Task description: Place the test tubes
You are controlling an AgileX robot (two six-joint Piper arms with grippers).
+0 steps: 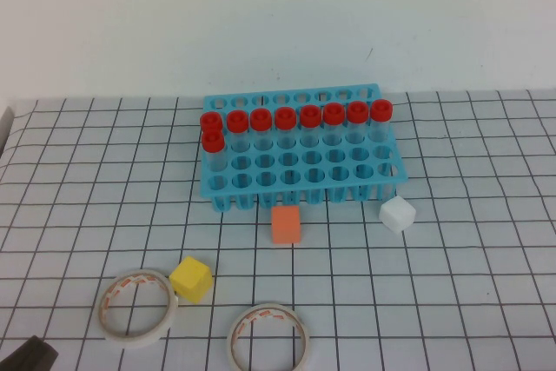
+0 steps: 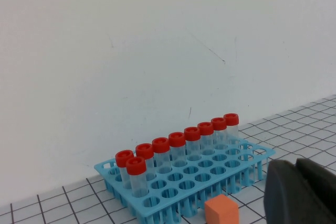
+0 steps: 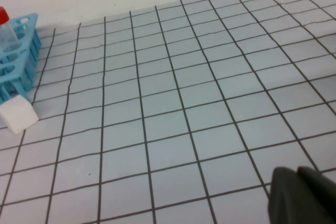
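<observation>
Well, the clear red-capped test tubes (image 1: pixel 285 124) stood upright, caps up, in the blue plastic rack (image 1: pixel 300 187), well apart from the left gripper (image 2: pixel 296 187) at near-left and the right gripper (image 3: pixel 299 192) at right, both closed, empty.

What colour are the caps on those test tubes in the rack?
Red; the caps show best in the high view, above the blue rack.

Orange cube (image 1: pixel 286 225), white cube (image 1: pixel 397 214) before rack (image 1: pixel 304 182), right free
</observation>
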